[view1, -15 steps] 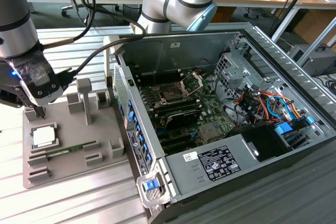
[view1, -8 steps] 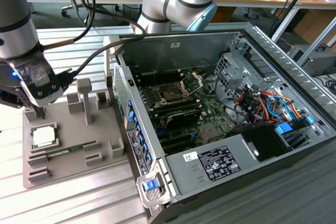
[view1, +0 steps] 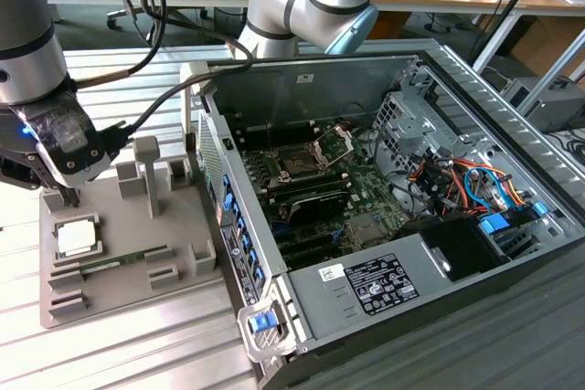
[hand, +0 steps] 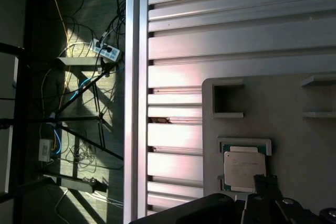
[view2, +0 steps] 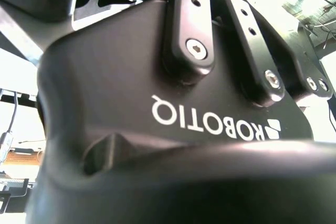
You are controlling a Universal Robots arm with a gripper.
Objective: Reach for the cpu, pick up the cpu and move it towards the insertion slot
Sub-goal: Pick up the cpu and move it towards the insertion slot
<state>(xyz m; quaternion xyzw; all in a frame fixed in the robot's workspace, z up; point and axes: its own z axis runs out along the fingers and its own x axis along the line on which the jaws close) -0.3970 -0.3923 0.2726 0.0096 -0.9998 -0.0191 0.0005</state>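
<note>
the gripper [view1: 70,196] hangs just above the grey plastic tray [view1: 119,291] on the ribbed metal tabletop [view1: 137,353], close over the cpu [view1: 76,237], which lies flat in a tray recess. its jaws are shut on nothing. the insertion slot [view1: 298,164] sits well apart, inside the open computer case [view1: 302,89].

The chip [view1: 77,237] lies in a tray [view1: 128,224] recess on the surface [view1: 119,358], at the exterior view's left, with the claw [view1: 67,196] just above it. The socket [view1: 298,167] sits inside the computer case [view1: 302,89] to the right.
</note>
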